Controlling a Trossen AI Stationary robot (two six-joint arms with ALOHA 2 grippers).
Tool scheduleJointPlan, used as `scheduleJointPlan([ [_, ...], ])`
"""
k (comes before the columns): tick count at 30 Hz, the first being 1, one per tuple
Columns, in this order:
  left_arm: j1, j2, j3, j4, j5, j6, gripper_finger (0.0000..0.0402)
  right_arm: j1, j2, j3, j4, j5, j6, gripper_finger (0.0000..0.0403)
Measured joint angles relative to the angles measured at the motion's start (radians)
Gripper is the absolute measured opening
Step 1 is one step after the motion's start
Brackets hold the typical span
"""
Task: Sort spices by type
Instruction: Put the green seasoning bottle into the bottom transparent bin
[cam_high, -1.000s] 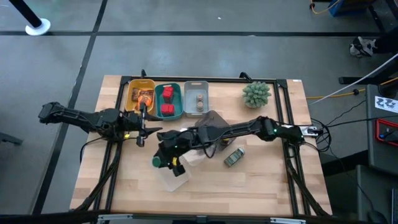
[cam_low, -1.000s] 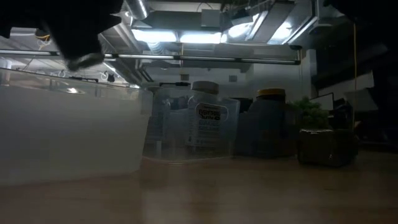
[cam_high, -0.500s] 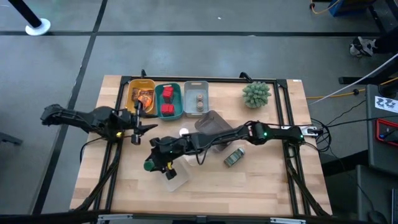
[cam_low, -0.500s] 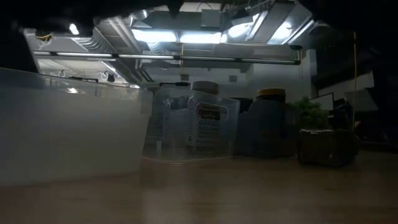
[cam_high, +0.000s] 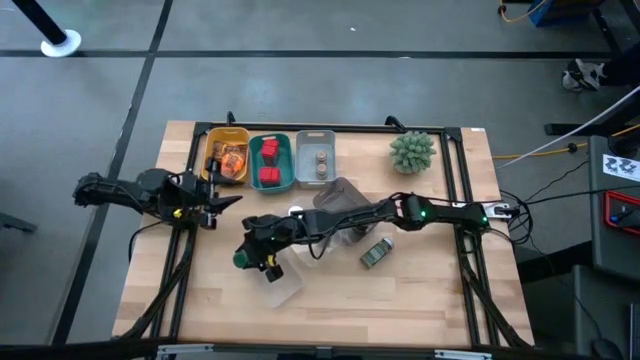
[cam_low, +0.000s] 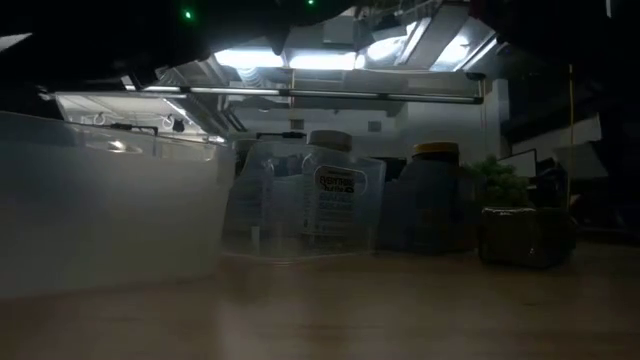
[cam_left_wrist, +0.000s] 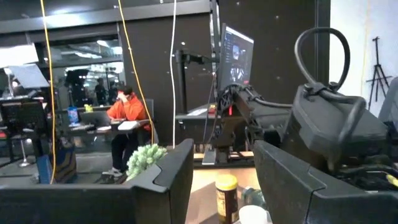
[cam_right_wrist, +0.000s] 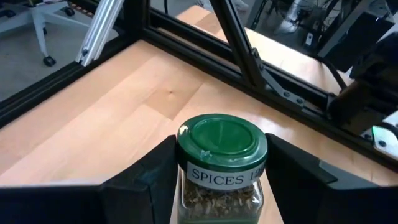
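Leftward since before, the right end effector (cam_high: 250, 259) pinches a green-lidded spice jar (cam_right_wrist: 221, 163) over the wooden table (cam_high: 400, 300).

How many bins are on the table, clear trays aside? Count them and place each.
3, side by side in a row at the table's back edge: yellow bin leftmost, teal bin in the middle, grey bin rightmost.
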Motion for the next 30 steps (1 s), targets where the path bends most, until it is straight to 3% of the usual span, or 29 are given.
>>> scheduleJointPlan([
  [13,0.000,-0.041,0.000,-0.069,0.000,-0.006,0.0155,-0.021,0.039,0.002,-0.013,0.021,0.001,0.0209],
  [23,0.000,-0.041,0.000,-0.087,0.000,-0.021,0.0155,-0.020,0.040,0.002,-0.018,0.029,0.001,0.0265],
  [30,0.000,-0.041,0.000,-0.086,0.000,-0.021,0.0155,-0.019,0.040,0.002,-0.024,0.029,0.002,0.0276],
])
